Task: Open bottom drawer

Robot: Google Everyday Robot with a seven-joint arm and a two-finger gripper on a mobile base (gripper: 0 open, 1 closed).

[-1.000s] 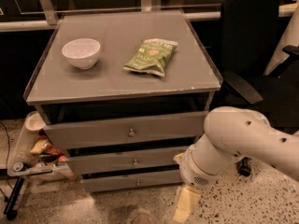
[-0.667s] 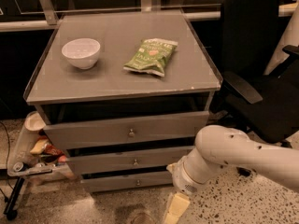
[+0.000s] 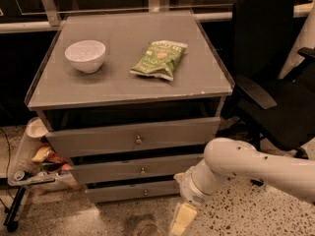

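Grey three-drawer cabinet [image 3: 211,85] seen from the near side, slightly above. At far left, a low rack [image 3: 22,166] of clutter stands beside the cabinet. On the top, a white bowl [image 3: 85,55] lies left and a green snack bag [image 3: 158,58] near the centre, apart from each other.

The bottom drawer [image 3: 118,193] is the lowest and slimmest front, just above the floor, with its small round knob [image 3: 145,192] at centre. Its front sits close under the middle drawer [image 3: 108,172] and no tray shows, so it is judged shut: nothing of the opening is done.

The drawer's long axis runs left to right. Its face and knob point to the near side, which is the way it would have to be pulled.

The gripper [image 3: 180,220] hangs low, just right of the bottom drawer's right end and near the floor, clear of the knob. It is spread wide open. Reaching the knob, grasping and pulling all remain.

The white arm [image 3: 246,168] enters from the right, and a black office chair [image 3: 275,82] stands behind it.
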